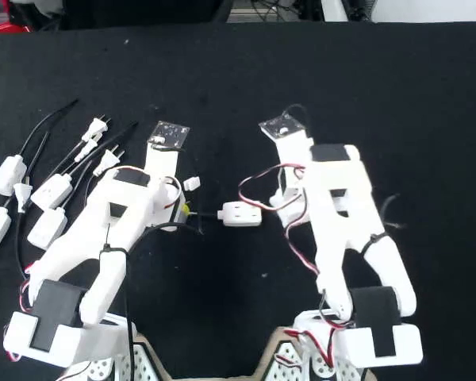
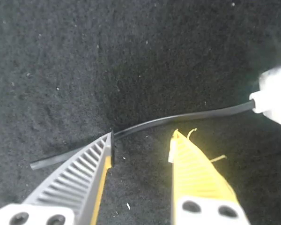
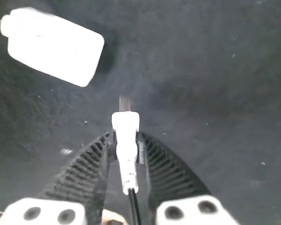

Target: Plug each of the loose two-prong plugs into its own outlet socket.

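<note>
Right fingers (image 3: pixel 171 166) clamp plug (image 3: pixel 125 133) near socket (image 3: pixel 51 47) | left fingers (image 2: pixel 193 171) apart, empty | step: insertion; next: align prongs with slots

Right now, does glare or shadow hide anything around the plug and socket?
High view: the socket shows white with dark slots on the black table. Right wrist view: the socket is washed out, with a soft shadow beside it; the plug in the right end effector reads fine. Left wrist view: the cord shows plainly, unshadowed.

White plug (image 3: pixel 125 133), white socket (image 3: pixel 51 47), black table (image 3: pixel 225 70).
</note>
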Controlling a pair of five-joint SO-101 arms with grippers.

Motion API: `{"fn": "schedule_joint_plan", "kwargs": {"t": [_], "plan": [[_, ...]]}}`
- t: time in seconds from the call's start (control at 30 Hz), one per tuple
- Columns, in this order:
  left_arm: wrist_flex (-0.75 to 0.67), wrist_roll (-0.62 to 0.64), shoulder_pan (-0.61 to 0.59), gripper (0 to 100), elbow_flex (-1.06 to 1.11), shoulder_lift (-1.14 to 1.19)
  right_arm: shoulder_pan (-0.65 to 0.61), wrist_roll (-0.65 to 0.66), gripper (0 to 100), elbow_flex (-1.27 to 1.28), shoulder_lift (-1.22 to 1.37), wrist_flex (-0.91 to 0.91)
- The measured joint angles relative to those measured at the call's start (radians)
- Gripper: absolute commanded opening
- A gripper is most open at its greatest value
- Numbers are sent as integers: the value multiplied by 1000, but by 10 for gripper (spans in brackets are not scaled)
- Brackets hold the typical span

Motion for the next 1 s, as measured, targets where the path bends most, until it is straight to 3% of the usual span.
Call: {"fn": "schedule_joint_plan", "kwargs": {"t": [0.2, 0.47, 0.6, 1.0], "plan": [[0, 0, 0, 202, 0, 0, 106, 60, 10, 2, 0, -189], [0, 0, 0, 202, 0, 0, 114, 66, 20, 186, 9, -591], [0, 0, 0, 202, 0, 0, 114, 69, 79, 213, 9, -562], [0, 0, 0, 202, 0, 0, 118, 143, 60, 235, 9, -448]]}}
